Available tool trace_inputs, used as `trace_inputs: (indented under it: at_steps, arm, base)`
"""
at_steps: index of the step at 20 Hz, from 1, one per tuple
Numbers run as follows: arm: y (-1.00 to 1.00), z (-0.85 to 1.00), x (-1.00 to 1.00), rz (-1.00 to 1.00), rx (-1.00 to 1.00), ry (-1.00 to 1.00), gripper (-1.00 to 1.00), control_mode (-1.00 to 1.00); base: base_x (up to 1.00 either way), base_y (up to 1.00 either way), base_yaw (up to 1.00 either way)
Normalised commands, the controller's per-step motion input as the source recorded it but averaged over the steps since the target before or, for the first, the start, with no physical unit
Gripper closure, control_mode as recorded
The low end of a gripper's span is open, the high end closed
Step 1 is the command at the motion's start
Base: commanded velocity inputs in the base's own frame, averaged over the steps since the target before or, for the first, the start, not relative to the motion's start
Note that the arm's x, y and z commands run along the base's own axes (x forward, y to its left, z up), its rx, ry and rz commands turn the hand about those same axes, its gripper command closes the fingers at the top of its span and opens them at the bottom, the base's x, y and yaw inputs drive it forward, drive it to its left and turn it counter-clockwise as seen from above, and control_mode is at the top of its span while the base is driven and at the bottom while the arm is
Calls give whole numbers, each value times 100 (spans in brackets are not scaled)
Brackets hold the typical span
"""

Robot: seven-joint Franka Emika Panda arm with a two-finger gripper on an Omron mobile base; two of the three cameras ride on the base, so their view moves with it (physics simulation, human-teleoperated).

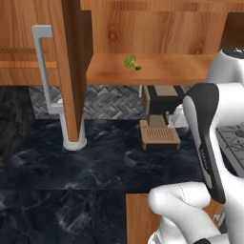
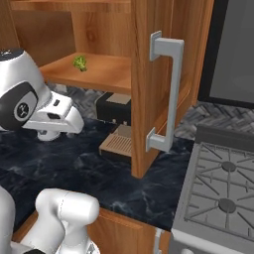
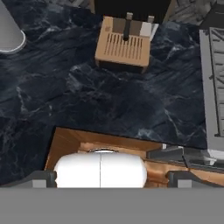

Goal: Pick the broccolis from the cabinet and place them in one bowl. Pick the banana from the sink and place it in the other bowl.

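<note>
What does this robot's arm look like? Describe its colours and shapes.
The arm is built of glossy white, rounded, bulbous segments with dark grey to black joint panels; one long black band runs down a link. The gripper has two small dark grey jaws. No cables are visible; the black band has small white lettering.

The cabinet (image 1: 157,28) stands open, its shelf (image 1: 152,71) bare across most of its width, with one broccoli (image 1: 132,62) sitting near the middle and free room on both sides of it. The open door (image 1: 71,71) juts forward at the shelf's left in the left base view, its grey bar handle (image 1: 45,66) on the outer face, walling off that side. Below the shelf, a tan slotted appliance (image 1: 159,134) with a dark box (image 1: 164,97) behind it occupies the black marble counter (image 1: 95,162); the counter around it lies open. The stove (image 2: 223,188) bounds the right.
</note>
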Motion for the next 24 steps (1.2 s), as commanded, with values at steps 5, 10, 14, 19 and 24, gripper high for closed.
trace_inputs:
  at_steps: [5,10,14,19,24]
  arm:
    - [0,30,-3,18,0,-27,-100,-100]
    - [11,42,-14,20,3,-18,-100,-100]
    - [26,71,-18,15,-3,-12,-100,-100]
    - [18,36,5,5,0,-14,-100,-100]
    - [18,1,41,-6,7,-20,-100,-100]
  base:
    - [0,0,0]
    - [0,0,0]
    - [0,0,0]
    - [0,0,0]
    - [0,0,0]
